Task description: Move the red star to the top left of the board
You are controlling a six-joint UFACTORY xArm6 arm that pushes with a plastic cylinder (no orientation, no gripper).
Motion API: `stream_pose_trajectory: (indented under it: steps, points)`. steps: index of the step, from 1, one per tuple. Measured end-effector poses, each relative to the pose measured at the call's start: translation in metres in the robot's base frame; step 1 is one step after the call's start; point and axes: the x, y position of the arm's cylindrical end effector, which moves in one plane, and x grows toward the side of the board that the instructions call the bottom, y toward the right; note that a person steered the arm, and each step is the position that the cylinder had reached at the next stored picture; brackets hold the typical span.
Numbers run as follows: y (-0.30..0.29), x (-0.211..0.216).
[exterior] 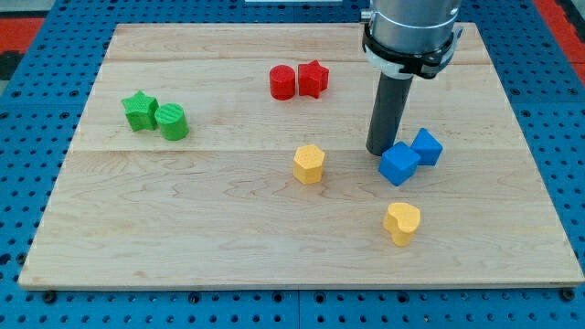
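Note:
The red star [313, 79] lies near the view's top centre of the wooden board [183, 238], touching a red cylinder [282, 82] on its left. My tip [380, 151] is down on the board, to the lower right of the red star and well apart from it. The tip stands just left of a blue cube [398, 164], close to it or touching. A second blue block [426, 146] sits right behind that cube.
A green star [140, 111] and a green cylinder [171, 122] sit together at the view's left. A yellow hexagon [309, 164] lies mid-board. A yellow heart [402, 223] lies at the lower right. Blue pegboard surrounds the board.

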Motion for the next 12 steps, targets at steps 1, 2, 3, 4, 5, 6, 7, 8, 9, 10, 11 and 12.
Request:
stream_pose_trajectory:
  steps: [1,2,3,4,5,6,7,8,9,10,11,12]
  points:
    - [0.001,0.0]
    - [-0.001,-0.001]
    - [-0.049,-0.027]
    - [-0.094,-0.062]
    - [-0.076,-0.116]
    - [-0.049,-0.131]
    - [-0.033,-0.148]
    - [-0.08,-0.173]
    - [-0.201,-0.175]
    - [-0.14,-0.176]
    - [-0.077,-0.192]
    - [-0.168,-0.215]
